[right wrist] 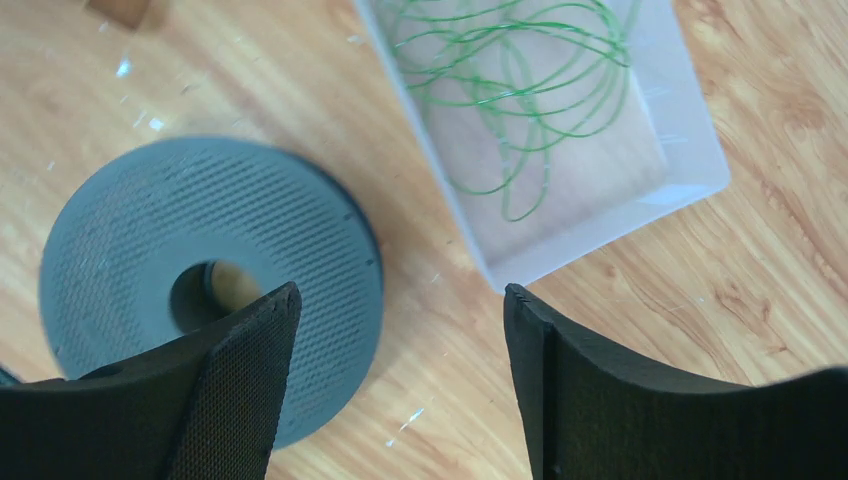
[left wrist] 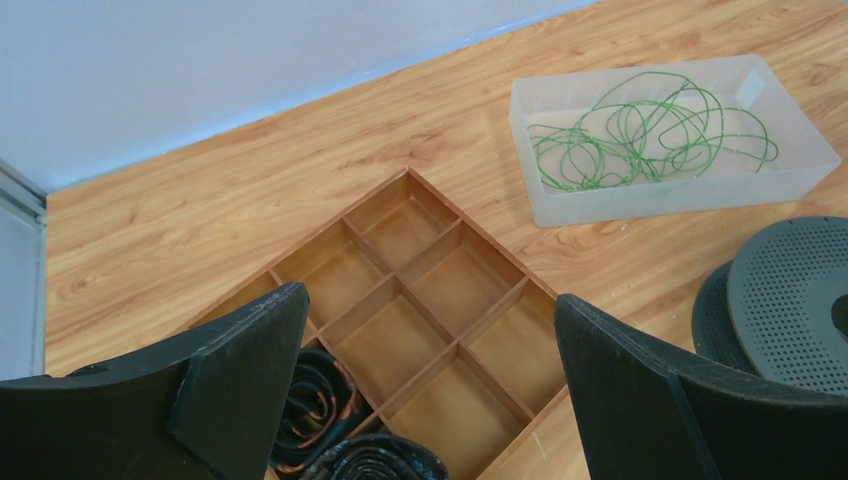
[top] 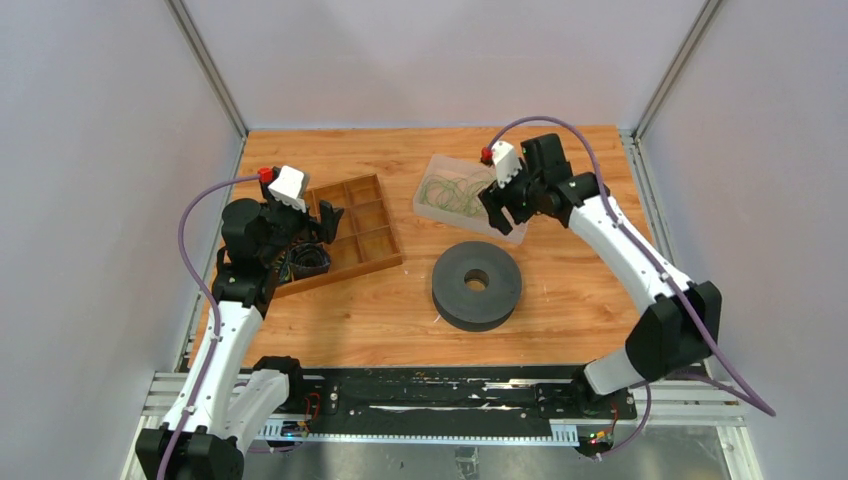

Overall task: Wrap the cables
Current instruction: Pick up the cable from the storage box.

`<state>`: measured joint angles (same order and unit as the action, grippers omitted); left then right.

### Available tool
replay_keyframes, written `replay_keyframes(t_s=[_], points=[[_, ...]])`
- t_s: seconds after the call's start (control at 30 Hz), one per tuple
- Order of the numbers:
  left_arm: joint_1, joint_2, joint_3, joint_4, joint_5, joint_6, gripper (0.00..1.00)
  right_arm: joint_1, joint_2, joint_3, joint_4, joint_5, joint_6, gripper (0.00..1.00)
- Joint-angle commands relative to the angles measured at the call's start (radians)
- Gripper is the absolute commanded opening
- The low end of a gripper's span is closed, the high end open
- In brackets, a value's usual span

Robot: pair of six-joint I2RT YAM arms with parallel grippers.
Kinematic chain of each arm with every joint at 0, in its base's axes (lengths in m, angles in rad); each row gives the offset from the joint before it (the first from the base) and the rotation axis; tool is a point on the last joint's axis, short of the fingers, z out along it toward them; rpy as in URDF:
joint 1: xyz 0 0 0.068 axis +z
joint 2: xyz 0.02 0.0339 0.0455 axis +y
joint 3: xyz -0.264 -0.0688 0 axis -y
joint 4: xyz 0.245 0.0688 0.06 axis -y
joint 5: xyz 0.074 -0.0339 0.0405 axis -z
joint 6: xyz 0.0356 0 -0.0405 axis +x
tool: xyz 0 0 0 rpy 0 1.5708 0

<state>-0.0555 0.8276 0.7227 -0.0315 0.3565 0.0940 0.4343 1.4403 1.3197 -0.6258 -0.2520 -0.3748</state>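
The cables [top: 455, 192] are thin green wires in loose loops inside a clear plastic tray [top: 424, 190] at the back middle of the table. They also show in the left wrist view [left wrist: 650, 135] and the right wrist view [right wrist: 520, 80]. My right gripper [top: 493, 207] is open and empty, hovering over the tray's near right corner [right wrist: 610, 225], its jaws wide apart [right wrist: 400, 300]. My left gripper [top: 326, 220] is open and empty above the wooden compartment box [left wrist: 400, 275], with its jaws wide apart [left wrist: 430, 310].
A dark grey perforated spool disc [top: 477, 285] with a centre hole lies in front of the clear tray [left wrist: 690, 197]. The wooden compartment box [top: 360, 268] holds black cord bundles [left wrist: 320, 400] in its near-left cells. Grey walls enclose the table.
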Motion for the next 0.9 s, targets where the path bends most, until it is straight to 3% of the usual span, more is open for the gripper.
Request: replay_keyframes(t_s=[0.0,0.4,0.87], points=[[0.004,-0.006,-0.003,0.021,0.012,-0.002,0.98,-0.094,0.130,0.098,0.009,-0.003,0.133,0.73],[0.005,-0.006,-0.003,0.024,0.019,-0.005,0.98,-0.138,0.405,0.267,0.018,-0.006,0.178,0.62],[0.003,-0.005,-0.006,0.023,0.025,-0.003,0.98,-0.156,0.518,0.339,0.018,-0.083,0.140,0.45]])
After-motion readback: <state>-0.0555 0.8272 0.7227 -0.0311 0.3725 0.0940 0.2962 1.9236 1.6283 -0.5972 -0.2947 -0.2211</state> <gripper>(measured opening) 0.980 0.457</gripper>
